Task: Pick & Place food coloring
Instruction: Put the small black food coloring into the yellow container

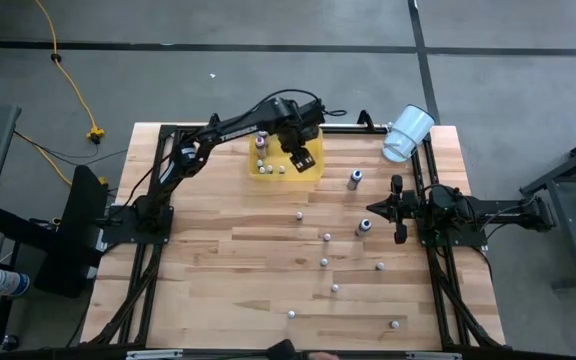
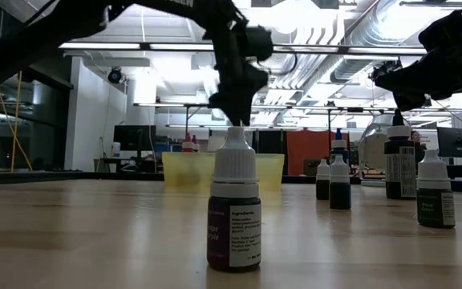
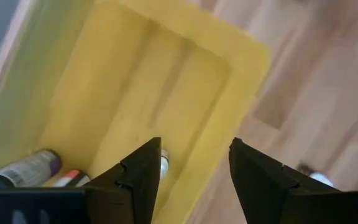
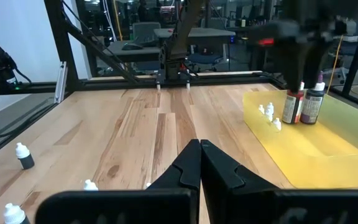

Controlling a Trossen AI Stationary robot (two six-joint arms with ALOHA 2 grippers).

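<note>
Yellow tray point(image 1: 311, 172) near the tabletop's far edge holds about five bottles point(image 1: 261, 142); nine stand outside. Left end effector point(image 1: 301, 158) gapes above it; right end effector point(image 1: 399, 209) pinched together.

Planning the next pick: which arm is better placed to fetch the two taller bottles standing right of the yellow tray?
The right. Its hand, fingers shut, sits beside the taller bottles, with nothing between. The left hand hangs open and empty over the yellow tray, farther from them.

I see translucent yellow tray point(image 1: 313, 168) on pale blond striped wood table point(image 1: 218, 270); white-capped dark bottles point(image 1: 363, 227); light blue cup point(image 1: 408, 132); black arms; my nearest bottle point(image 2: 233, 210) purple-labelled.
</note>
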